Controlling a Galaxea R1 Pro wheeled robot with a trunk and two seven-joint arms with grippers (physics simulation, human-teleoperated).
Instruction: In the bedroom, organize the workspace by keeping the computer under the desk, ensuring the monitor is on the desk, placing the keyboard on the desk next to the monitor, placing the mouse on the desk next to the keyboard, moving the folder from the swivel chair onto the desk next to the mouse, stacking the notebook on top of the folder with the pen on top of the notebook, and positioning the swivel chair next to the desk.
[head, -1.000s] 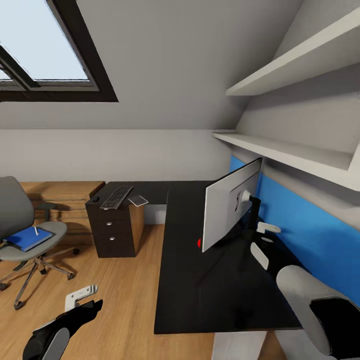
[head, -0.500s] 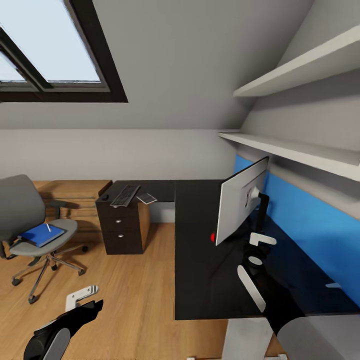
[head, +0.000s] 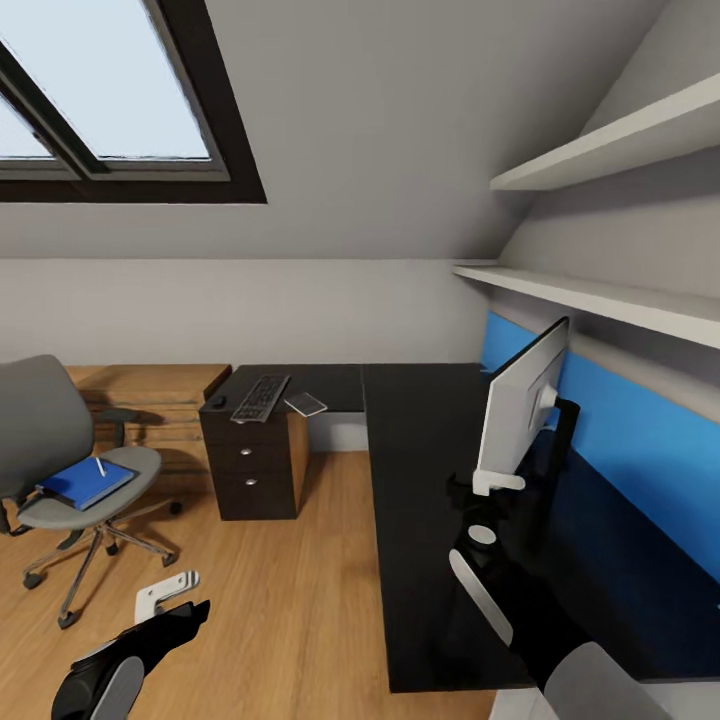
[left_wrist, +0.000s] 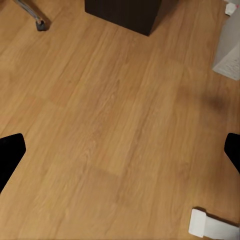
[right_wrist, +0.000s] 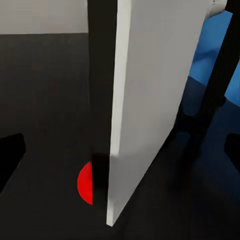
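Head view first: I see the black L-shaped bench (head: 430, 470) running from 12 toward 5 o'clock, with the monitor (head: 520, 405) standing on it at about 3 o'clock, turned edge-on to me, its white back facing the blue wall panel (head: 620, 450). My right gripper (head: 497, 484) sits at the monitor's lower near corner; from here I cannot tell whether it touches. On the far wing of the bench, above the black drawer unit (head: 255, 465), lie the keyboard (head: 260, 397), the small dark mouse (head: 217, 401) just beside it, and the light notebook (head: 305, 403) on its other side. At 9 o'clock the swivel chair (head: 60, 470) stands well apart from the bench, carrying the blue folder (head: 87, 482) with the pen (head: 100, 466) lying on it. My left gripper (head: 170, 598) hangs at 7 o'clock over the wood floor (head: 280, 600), jaws spread. Left wrist view: both dark fingertips (left_wrist: 10, 155) sit wide apart, with bare floor between them and a corner of the drawer unit beyond. Right wrist view: the jaws are spread, the monitor's thin edge and red dot (right_wrist: 86, 182) standing between them, untouched.
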